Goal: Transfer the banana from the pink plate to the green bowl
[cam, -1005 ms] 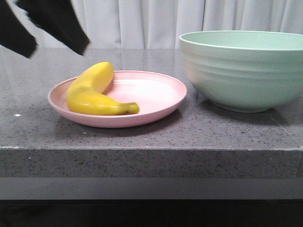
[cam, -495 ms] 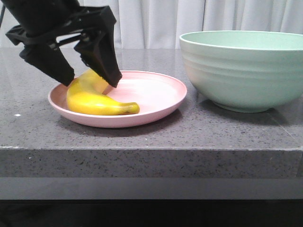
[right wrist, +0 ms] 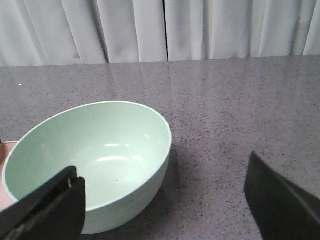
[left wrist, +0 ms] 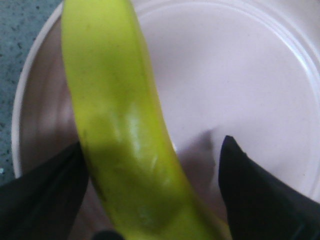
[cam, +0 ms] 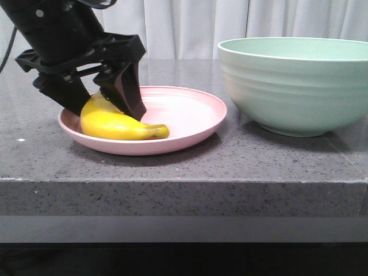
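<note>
Speckled grey stone countertop [cam: 184, 167] with a thick squared front edge; white pleated curtains [cam: 230, 23] close off the room behind it. On the counter, to the right of the left gripper [cam: 100, 106], stands the green bowl [cam: 296, 86], deep and ridged outside; seen from the right wrist, its interior holds nothing. The bowl is just beside the pink plate [cam: 190, 115], the two not touching. The plate lies directly beneath the left gripper and carries the banana [cam: 118, 123], which rests on the plate's left half with its dark tip pointing toward the bowl. The left gripper's jaws are spread, one finger on each side of the banana's thicker end, reaching down to plate level; a gap shows between the far finger [left wrist: 255, 195] and the fruit. The right gripper [right wrist: 165, 210] stands spread wide and empty, high above the counter, well apart from the plate.
</note>
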You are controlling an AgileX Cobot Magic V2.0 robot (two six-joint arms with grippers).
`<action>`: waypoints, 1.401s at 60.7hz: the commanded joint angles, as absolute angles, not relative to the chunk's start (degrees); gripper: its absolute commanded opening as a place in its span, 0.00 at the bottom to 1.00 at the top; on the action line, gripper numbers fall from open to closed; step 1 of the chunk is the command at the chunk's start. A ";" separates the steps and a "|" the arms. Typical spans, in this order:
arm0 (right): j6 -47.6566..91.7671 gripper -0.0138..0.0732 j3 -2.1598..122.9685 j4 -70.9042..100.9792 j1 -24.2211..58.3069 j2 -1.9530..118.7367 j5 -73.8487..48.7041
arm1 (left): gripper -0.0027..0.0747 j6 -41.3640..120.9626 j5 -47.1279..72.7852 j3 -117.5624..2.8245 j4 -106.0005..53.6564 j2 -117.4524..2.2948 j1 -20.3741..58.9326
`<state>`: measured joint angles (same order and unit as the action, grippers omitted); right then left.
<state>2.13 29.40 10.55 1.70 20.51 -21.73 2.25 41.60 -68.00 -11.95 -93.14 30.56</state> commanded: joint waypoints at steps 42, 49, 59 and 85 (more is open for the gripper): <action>2.36 0.91 31.56 16.74 1.30 22.10 -20.31 | 0.16 2.19 33.96 -74.68 -11.06 -88.76 31.28; 2.69 0.91 31.69 27.18 2.07 25.34 -21.31 | 0.16 2.29 34.07 -76.13 -11.06 -85.02 34.41; 13.29 0.91 34.77 49.55 7.29 32.19 -21.74 | 0.16 2.29 34.13 -76.70 -11.06 -79.11 40.07; 52.02 0.91 43.81 100.98 16.85 53.83 -27.23 | 0.16 2.29 35.20 -76.80 -11.17 -75.99 42.69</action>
<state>44.19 40.28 91.08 16.68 50.02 -24.89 2.26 38.94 -74.78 -10.42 -78.19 42.18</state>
